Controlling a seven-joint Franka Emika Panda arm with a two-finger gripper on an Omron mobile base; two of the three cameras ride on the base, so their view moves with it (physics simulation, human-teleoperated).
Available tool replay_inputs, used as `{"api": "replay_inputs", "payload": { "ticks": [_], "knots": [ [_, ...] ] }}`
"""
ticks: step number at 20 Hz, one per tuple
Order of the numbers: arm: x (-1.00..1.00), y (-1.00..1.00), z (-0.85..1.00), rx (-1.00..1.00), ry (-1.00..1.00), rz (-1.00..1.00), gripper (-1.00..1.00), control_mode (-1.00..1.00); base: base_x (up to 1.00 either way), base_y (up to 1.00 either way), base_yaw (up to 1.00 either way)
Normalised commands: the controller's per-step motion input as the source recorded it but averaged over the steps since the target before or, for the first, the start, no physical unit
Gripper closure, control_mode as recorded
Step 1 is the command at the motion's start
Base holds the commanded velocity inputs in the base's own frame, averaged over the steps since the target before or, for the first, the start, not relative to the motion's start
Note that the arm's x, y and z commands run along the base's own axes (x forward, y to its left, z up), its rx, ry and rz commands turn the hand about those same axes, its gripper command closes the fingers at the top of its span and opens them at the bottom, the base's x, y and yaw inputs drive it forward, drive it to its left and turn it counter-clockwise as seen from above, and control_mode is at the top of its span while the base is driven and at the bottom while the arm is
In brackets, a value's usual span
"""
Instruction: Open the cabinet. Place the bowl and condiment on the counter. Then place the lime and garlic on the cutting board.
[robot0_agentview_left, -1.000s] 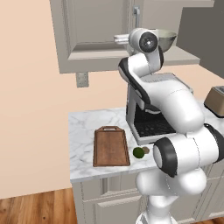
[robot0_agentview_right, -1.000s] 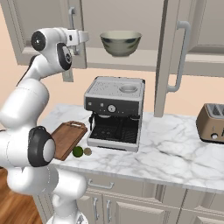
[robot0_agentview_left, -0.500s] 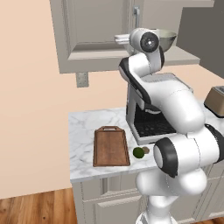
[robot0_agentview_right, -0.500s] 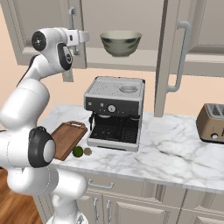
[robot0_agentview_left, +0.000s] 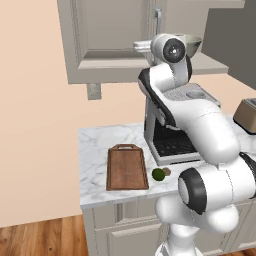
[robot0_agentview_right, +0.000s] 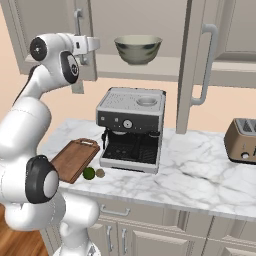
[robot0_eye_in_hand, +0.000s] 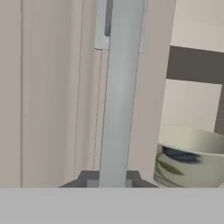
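My gripper (robot0_eye_in_hand: 113, 181) is shut on the long silver bar handle (robot0_eye_in_hand: 120, 87) of the cabinet's left door (robot0_agentview_right: 50, 35), high above the counter (robot0_agentview_right: 200, 165); it also shows from the sides (robot0_agentview_right: 84, 47) (robot0_agentview_left: 149, 45). The bowl (robot0_agentview_right: 137, 48) (robot0_agentview_left: 193, 44) (robot0_eye_in_hand: 192, 157) stands on the cabinet shelf, just right of the handle. On the marble lies the dark brown cutting board (robot0_agentview_left: 126, 167) (robot0_agentview_right: 74, 159). The lime (robot0_agentview_left: 158, 174) (robot0_agentview_right: 89, 173) and the garlic (robot0_agentview_left: 167, 171) (robot0_agentview_right: 100, 173) rest side by side off its right edge. The condiment is hidden.
A steel coffee machine (robot0_agentview_right: 131, 130) (robot0_agentview_left: 175, 135) stands under the shelf, right of the board. A toaster (robot0_agentview_right: 242, 141) sits at the far right. The cabinet's right door (robot0_agentview_right: 200, 55) hangs swung open over the counter. Drawer fronts run below the slab.
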Motion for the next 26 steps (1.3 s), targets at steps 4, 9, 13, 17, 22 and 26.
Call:
{"api": "replay_inputs", "payload": {
  "ticks": [4,9,13,17,22,26],
  "knots": [
    [-0.49,0.09,0.0,0.0,0.0,-0.05,1.0,-1.0,0.0,0.0,0.0],
    [-0.38,0.2,-0.01,0.0,0.01,-0.04,1.0,-1.0,0.0,0.0,0.0],
    [-0.23,0.18,-0.04,0.0,0.01,-0.01,1.0,-1.0,0.0,0.0,0.0],
    [-0.32,0.18,-0.1,0.0,0.02,0.0,1.0,-1.0,0.0,0.0,0.0],
    [-0.44,0.21,-0.11,0.0,0.02,0.0,1.0,-1.0,0.0,0.0,0.0],
    [-0.44,0.24,-0.09,0.0,0.04,0.0,1.0,-1.0,0.0,0.0,0.0]
  ]
}}
